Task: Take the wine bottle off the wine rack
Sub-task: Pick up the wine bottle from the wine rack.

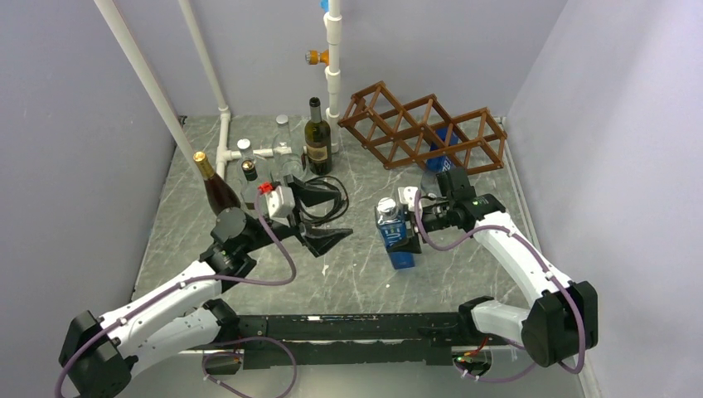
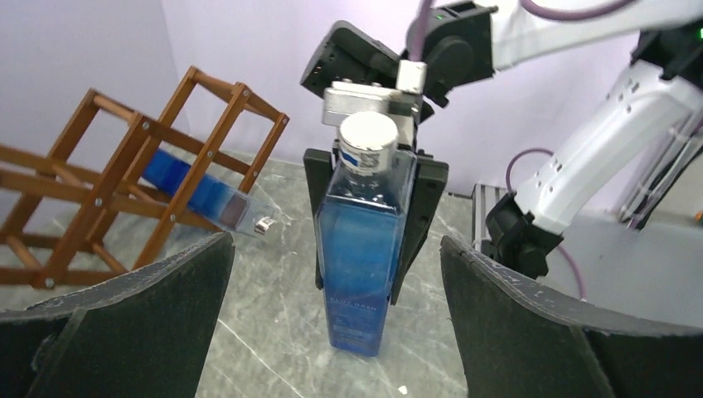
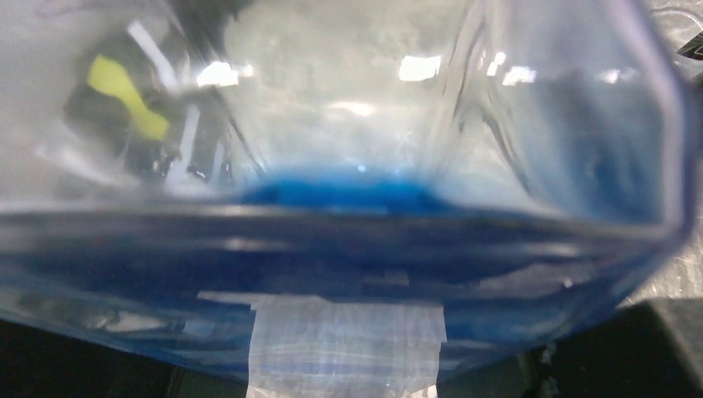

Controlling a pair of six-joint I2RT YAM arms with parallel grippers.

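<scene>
I work a robotics lab cell, plain lavender walls around a marbled worktop, white pipes at the back, left arm and right arm bolted at its edge

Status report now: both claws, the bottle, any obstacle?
Right claw shut on blue bottle, upright, off the wine rack. Left claw open, empty, facing it. Second blue bottle lies in rack. Nothing blocking.
</scene>
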